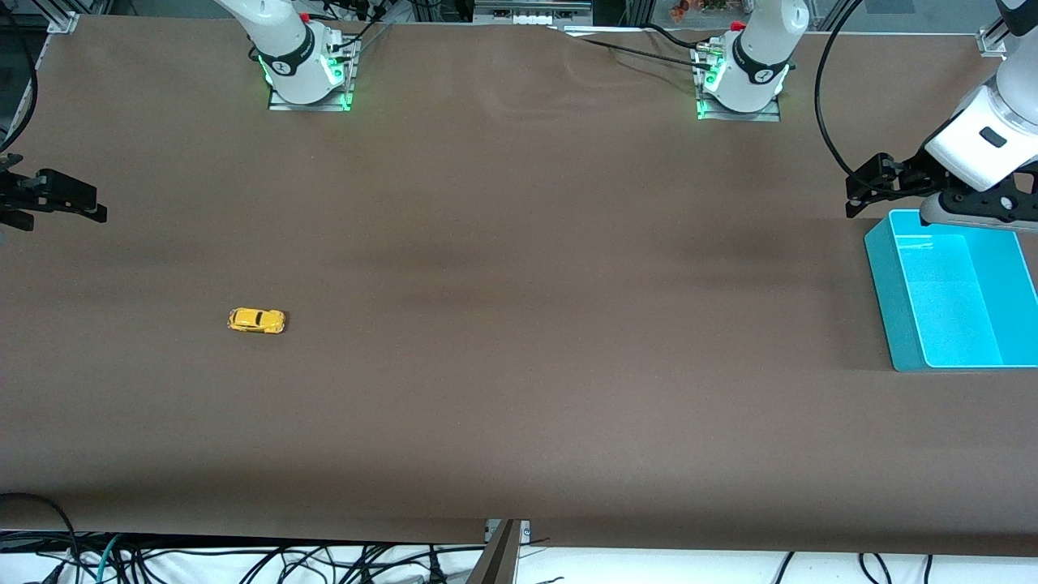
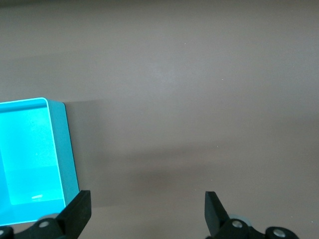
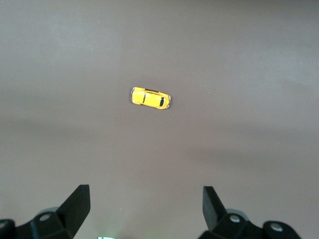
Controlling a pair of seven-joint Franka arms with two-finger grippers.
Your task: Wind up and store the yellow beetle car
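The yellow beetle car (image 1: 256, 320) stands on its wheels on the brown table, toward the right arm's end. It also shows in the right wrist view (image 3: 150, 98), well apart from the fingers. My right gripper (image 1: 77, 203) hangs open and empty above the table at the right arm's end; its two black fingers (image 3: 77, 204) stand wide apart. My left gripper (image 1: 866, 191) is open and empty, up over the table beside the rim of the turquoise bin (image 1: 884, 268); its fingers (image 2: 79, 209) stand wide apart.
The turquoise bin (image 2: 62, 144) stands at the left arm's end of the table with nothing in it. The two arm bases (image 1: 308, 73) stand along the table's edge farthest from the front camera. Cables hang below the edge nearest that camera.
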